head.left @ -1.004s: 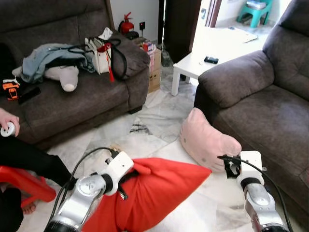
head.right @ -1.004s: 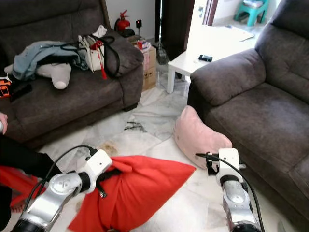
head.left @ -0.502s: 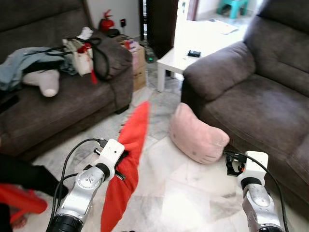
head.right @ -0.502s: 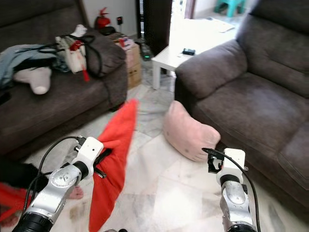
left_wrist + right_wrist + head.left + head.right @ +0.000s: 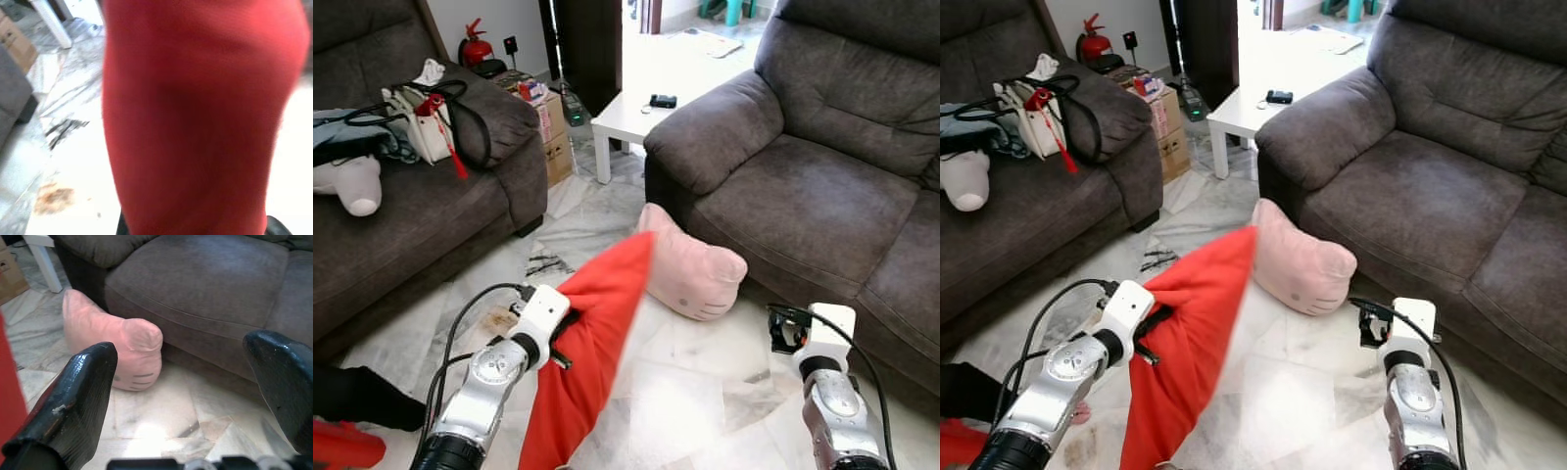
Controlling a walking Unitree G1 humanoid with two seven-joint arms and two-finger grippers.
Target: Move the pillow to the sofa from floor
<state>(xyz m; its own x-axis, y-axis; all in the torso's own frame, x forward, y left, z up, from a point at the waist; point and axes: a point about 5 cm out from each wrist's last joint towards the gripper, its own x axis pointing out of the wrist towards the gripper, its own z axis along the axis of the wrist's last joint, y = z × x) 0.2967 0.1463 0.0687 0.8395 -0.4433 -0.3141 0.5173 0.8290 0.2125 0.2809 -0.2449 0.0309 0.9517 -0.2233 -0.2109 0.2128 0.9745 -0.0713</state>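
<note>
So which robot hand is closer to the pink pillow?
Right, though it's close. The left gripper, holding the red pillow, is further from the pink pillow. The right gripper is open, a bit closer to it.

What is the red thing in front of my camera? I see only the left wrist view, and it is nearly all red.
Observer: It is a red pillow. Your left gripper holds it by one edge, and it hangs down from the fingers.
Operator: Where is the sofa for it?
Observer: A grey sofa stands ahead, on the robot's right side.
Operator: Is anything lying between me and that sofa?
Observer: Yes, a pink pillow lies on the floor, leaning against the sofa's front, just past the red one.
</note>
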